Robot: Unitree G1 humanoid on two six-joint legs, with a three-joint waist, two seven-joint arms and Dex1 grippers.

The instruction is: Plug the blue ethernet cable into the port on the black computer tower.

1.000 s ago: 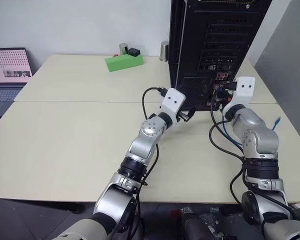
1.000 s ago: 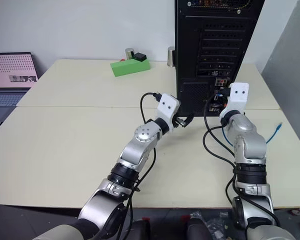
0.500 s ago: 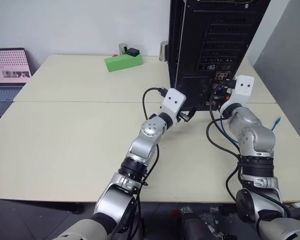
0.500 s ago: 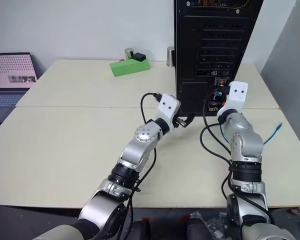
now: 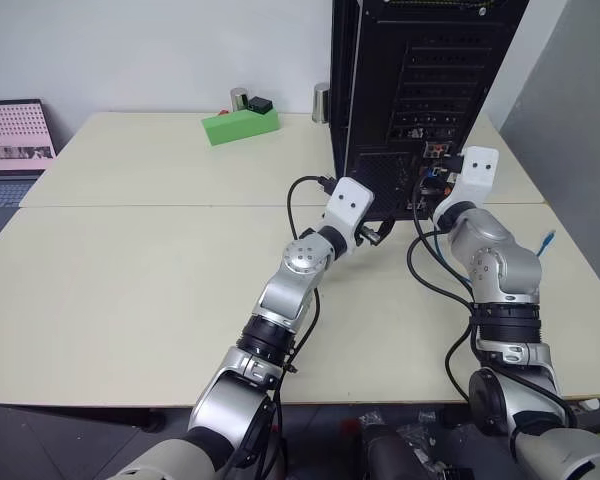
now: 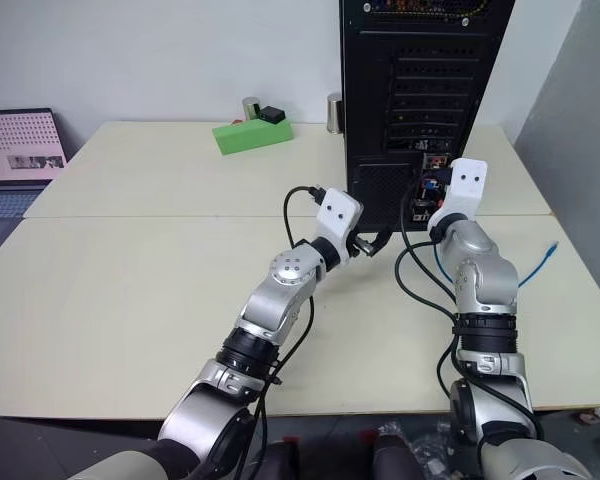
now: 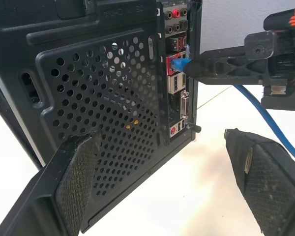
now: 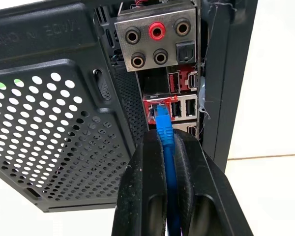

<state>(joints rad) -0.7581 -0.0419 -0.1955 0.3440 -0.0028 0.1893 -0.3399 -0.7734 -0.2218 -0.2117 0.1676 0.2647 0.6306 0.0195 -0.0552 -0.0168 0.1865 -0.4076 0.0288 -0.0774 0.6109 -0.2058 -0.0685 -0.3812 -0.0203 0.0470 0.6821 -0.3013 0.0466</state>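
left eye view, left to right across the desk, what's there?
Laptop → green block → left pincer, open → black computer tower → right pincer, shut on the blue ethernet cable → the cable's free plug.

No readable text, label or number anywhere.

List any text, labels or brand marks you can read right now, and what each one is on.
No text can be read for certain.
Embossed lettering on the black computer tower, above its mesh vent: too faint to read.
Orange marking on the right gripper, beside the blue ethernet cable: cut off, unreadable.
Laptop screen: too small to read.
Green block: no lettering visible.
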